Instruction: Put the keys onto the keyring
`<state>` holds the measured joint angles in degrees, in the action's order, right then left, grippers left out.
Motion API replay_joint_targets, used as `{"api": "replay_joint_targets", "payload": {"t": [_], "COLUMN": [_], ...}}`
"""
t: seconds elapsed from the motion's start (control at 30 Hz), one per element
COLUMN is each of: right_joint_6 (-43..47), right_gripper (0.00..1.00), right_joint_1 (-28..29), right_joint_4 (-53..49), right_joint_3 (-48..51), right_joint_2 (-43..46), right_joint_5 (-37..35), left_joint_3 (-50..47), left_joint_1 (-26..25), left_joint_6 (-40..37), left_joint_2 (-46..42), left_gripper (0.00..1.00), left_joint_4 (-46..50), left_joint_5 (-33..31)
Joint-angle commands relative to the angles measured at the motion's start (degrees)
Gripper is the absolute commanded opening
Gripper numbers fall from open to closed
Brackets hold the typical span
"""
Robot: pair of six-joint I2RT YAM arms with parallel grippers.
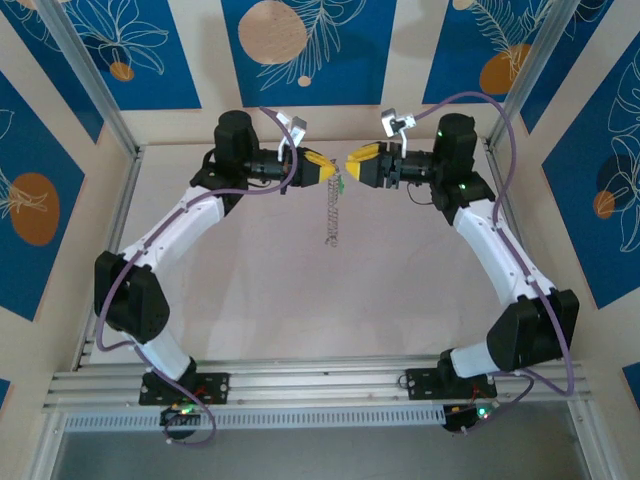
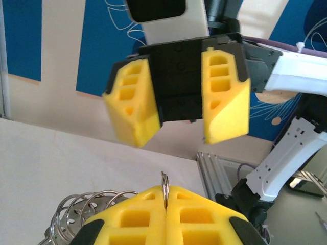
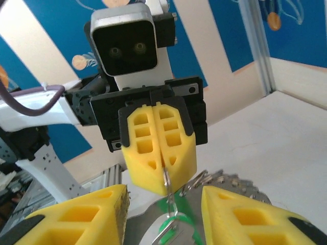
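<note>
My left gripper [image 2: 165, 198] is clenched on a thin metal ring of the keyring [image 1: 335, 218] — the wire stands up out of the seam between its closed jaws. The rest of the coiled chain hangs from that pinch, above the table [image 1: 250, 290]. My right gripper [image 3: 163, 204] faces it with jaws parted, holding nothing. The key [image 3: 166, 224] — green and blurred — dangles just below the pinch, between those parted jaws.

My left gripper [image 3: 162, 177] and right gripper [image 2: 179, 139] have bright yellow fingers [image 2: 227, 107] on black mounts. Keyring [image 1: 335, 215]: metallic grey. Key [image 3: 166, 225]: bright green. My arms [image 1: 190, 215]: white with black joints. Cables [image 1: 505, 130]: purple. Wall panels [image 1: 150, 50]: blue, with white leaf outlines and orange discs.
</note>
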<state>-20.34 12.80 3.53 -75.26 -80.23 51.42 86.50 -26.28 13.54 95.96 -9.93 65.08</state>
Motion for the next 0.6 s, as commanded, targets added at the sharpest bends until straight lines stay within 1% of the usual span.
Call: {"api": "replay_joint_targets", "payload": {"t": [0.0, 0.1, 0.13, 0.23, 0.37, 0.57], "right_joint_6": [-5.0, -6.6, -6.3, -5.5, -4.3, -1.4], "right_gripper": [0.44, 0.46, 0.48, 0.49, 0.50, 0.54], "right_joint_1": [0.2, 1.3, 2.1, 3.6, 5.8, 9.8], "right_joint_4": [6.1, 10.8, 12.4, 15.5, 16.1, 15.2], "right_joint_3": [5.7, 12.1, 14.7, 20.4, 23.7, 23.5], "right_joint_2": [4.2, 7.5, 8.8, 11.7, 13.3, 12.8], "right_joint_5": [-7.0, -16.4, -19.8, -25.7, -29.9, -33.4], "left_joint_3": [-2.0, -3.2, -3.5, -4.4, -4.9, -5.2], "left_joint_1": [-0.4, -0.5, -0.5, -0.5, -0.5, -0.7], "left_joint_6": [7.9, 10.8, 11.6, 12.4, 12.6, 12.8], "left_joint_2": [-2.2, -2.5, -2.6, -3.2, -3.7, -4.0], "left_gripper": [0.00, 0.00, 0.00, 0.00, 0.00, 0.00], "left_joint_4": [-12.9, -16.5, -17.5, -18.2, -18.1, -18.4], "left_joint_5": [-2.6, -4.7, -5.5, -7.0, -7.5, -7.8]}}
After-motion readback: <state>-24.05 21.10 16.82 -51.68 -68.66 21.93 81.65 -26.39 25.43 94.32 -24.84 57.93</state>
